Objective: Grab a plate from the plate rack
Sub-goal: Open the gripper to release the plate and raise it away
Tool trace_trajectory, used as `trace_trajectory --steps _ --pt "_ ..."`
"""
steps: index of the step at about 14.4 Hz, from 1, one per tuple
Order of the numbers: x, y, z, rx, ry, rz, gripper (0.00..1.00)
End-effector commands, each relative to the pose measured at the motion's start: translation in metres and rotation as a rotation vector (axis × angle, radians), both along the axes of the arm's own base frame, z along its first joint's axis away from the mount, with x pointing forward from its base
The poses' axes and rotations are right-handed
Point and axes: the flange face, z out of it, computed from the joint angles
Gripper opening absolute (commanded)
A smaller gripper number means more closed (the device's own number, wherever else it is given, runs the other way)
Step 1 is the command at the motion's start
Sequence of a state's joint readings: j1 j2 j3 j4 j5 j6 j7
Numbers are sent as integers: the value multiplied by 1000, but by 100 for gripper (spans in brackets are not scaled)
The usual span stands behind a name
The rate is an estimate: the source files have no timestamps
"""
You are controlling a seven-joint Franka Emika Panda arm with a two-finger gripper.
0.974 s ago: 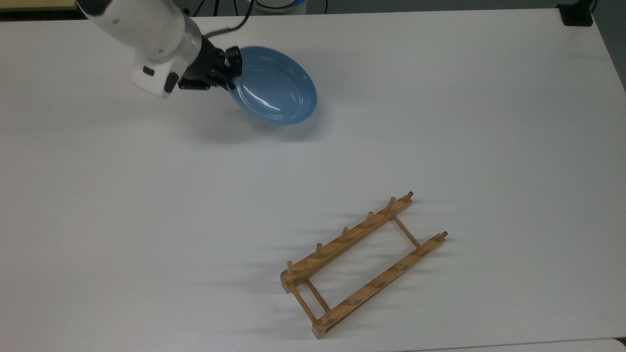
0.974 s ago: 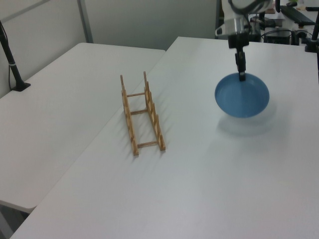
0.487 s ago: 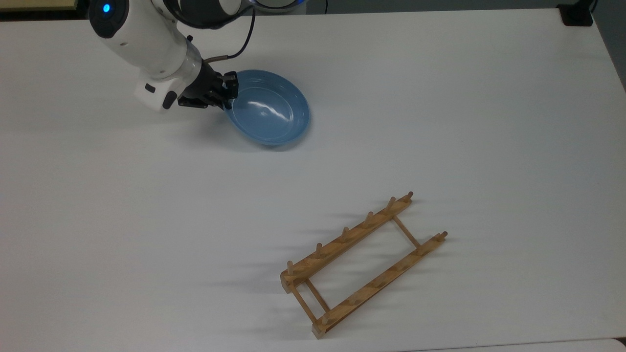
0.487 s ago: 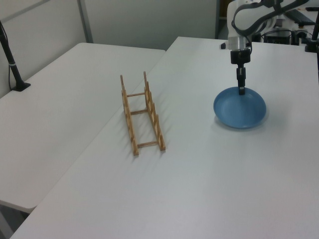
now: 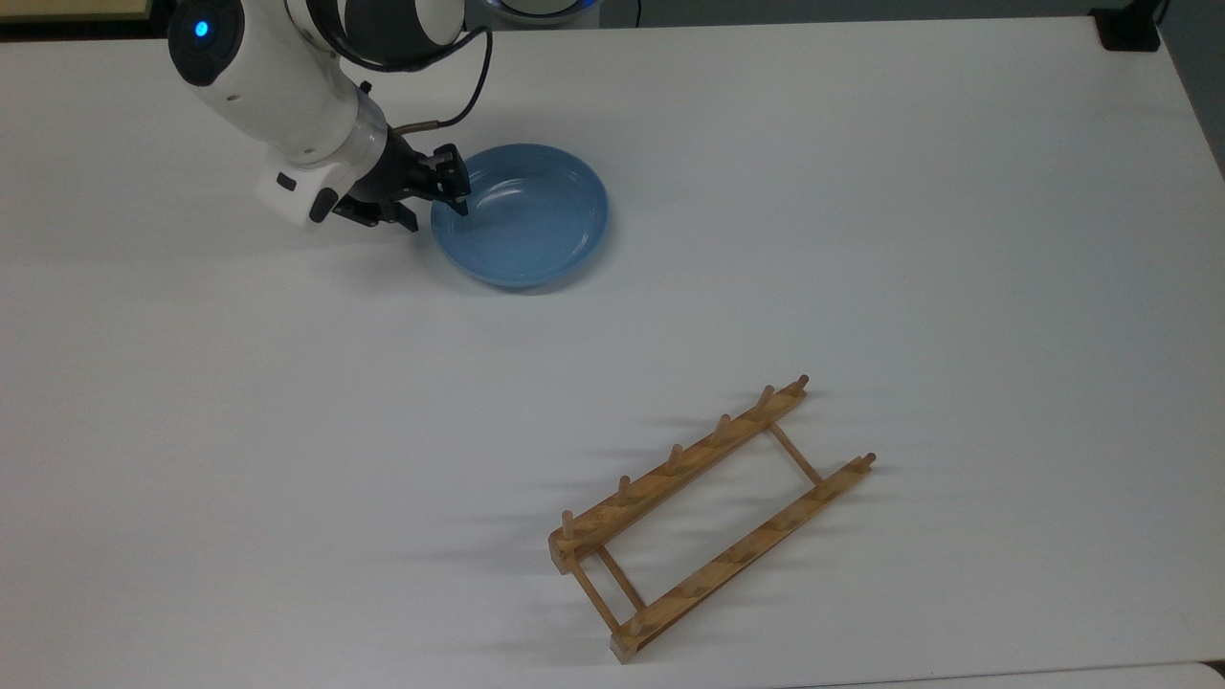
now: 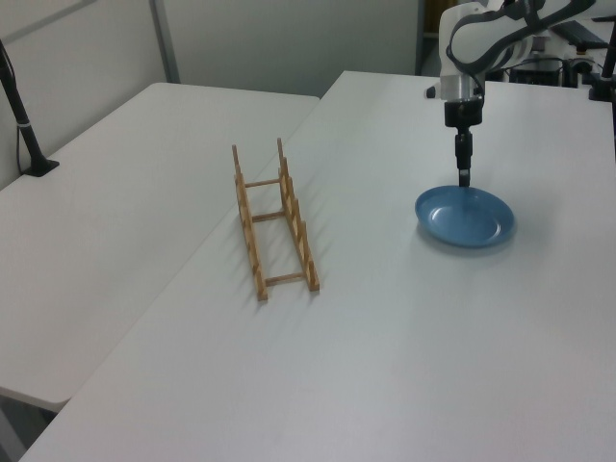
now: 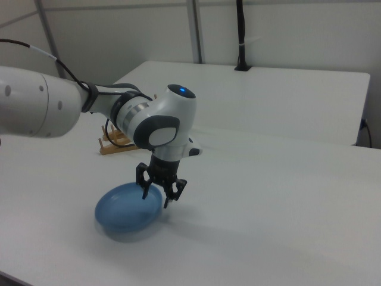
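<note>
We see a white desk (image 5: 861, 191) with a light-blue plate (image 5: 522, 215) still tilted on it, hollow side up, toward the top view's upper left. The wooden plate rack (image 5: 708, 517) stands well apart from it, toward the top view's lower right, with nothing between its pegs.

The robot arm's black pincer (image 7: 161, 193) points down over the plate's rim on the side nearest the arm. In the right view its two fingers (image 7: 144, 189) are spread, one over the inside of the rim and one over the outside, and they grip nothing.

We judge the plate to be out of the rack and let go, so what is left is for the arm to pull clear. The risk lies in that retreat. The fingers straddle the raised rim closely, so a sideways pull instead of a straight lift could catch the rim and drag or tip the glossy plate across the smooth desk.
</note>
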State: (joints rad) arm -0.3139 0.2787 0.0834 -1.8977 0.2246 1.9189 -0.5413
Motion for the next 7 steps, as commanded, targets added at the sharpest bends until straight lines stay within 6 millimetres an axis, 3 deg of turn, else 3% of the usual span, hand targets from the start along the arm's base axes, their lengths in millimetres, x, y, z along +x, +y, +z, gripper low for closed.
trace_trajectory --steps 1,7 --pt "11 -2 48 -31 -80 -82 100" --pt "20 13 198 -64 -103 -221 100"
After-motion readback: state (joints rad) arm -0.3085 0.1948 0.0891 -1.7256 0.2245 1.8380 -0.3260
